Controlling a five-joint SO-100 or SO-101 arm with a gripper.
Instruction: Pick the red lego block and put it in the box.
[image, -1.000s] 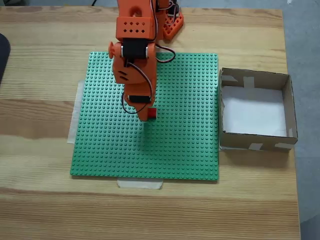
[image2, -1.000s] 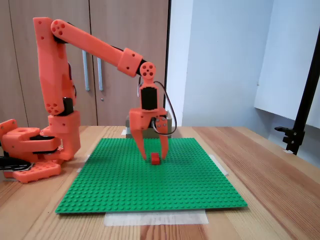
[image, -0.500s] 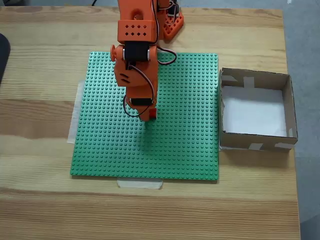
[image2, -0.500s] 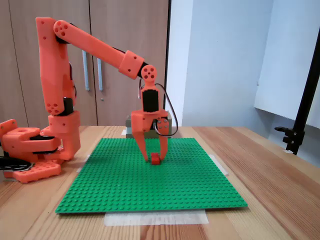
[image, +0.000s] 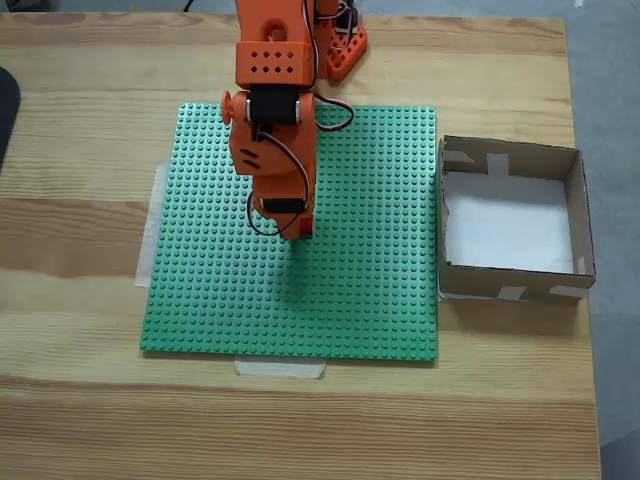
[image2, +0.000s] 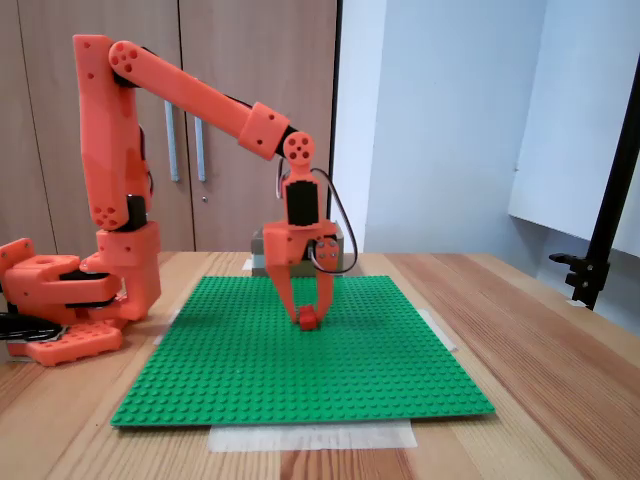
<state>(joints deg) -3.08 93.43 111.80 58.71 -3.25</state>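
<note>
The red lego block (image2: 308, 320) sits on the green baseplate (image2: 300, 370) near its middle. My orange gripper (image2: 308, 314) points straight down over it, and its two fingers are drawn in against the block's sides, shut on it. The block's underside looks level with the plate's studs. From above, the gripper (image: 297, 232) stands near the plate's centre (image: 370, 280). The box (image: 510, 158), brown cardboard with a white floor, stands just off the plate's right edge and holds nothing.
The arm's base (image: 340, 45) is fixed at the table's far edge, above the plate in the top-down view. Pale tape (image: 280, 367) holds the plate to the wooden table (image: 300, 430). A black stand (image2: 600, 250) rises at the right of the side view.
The fingers have closed from a wide straddle around the red block until they press on it. The arm has shifted only slightly.
</note>
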